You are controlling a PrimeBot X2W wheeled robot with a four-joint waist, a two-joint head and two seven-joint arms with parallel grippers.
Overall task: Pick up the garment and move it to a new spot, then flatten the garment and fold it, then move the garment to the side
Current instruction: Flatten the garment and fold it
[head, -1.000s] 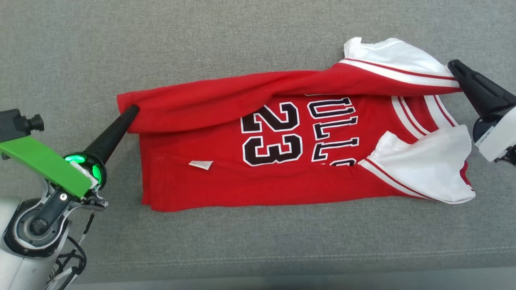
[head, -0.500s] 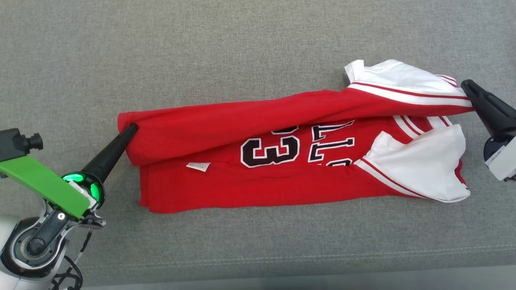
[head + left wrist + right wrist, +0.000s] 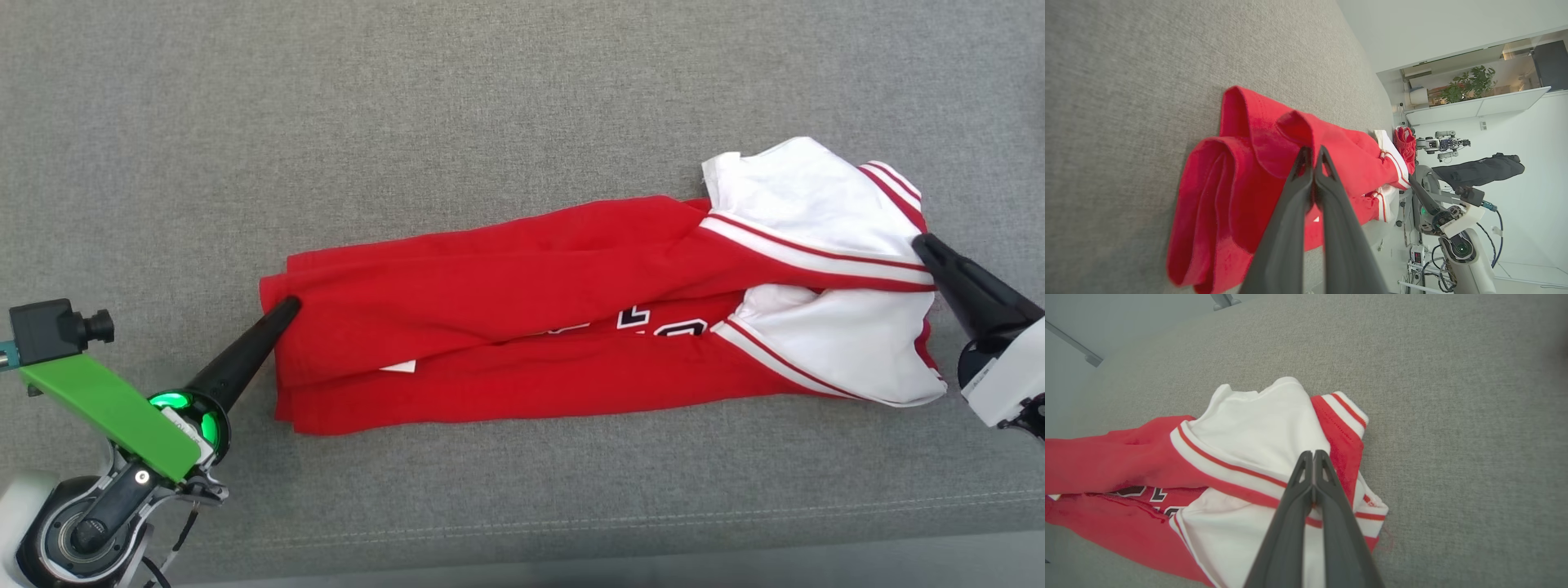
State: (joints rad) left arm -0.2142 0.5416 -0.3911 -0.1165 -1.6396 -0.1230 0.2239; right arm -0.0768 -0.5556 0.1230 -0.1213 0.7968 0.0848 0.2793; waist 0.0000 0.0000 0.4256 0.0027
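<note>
left claw (image 3: 290, 305), right claw (image 3: 919, 240), garment (image 3: 531, 286) pinched between

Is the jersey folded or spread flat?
Folded: the jersey has its upper layer doubled over the lower, covering most lettering.

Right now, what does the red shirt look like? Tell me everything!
The shirt is soft red cloth with white panels at one end, edged in thin red-and-white stripes. It lies folded lengthwise into a long band on the grey fabric surface. Its black-and-white lettering is mostly hidden under the fold, and a small white tag peeks out. The left gripper pinches its red end with shut jaws; the right gripper pinches the striped white end likewise.
</note>
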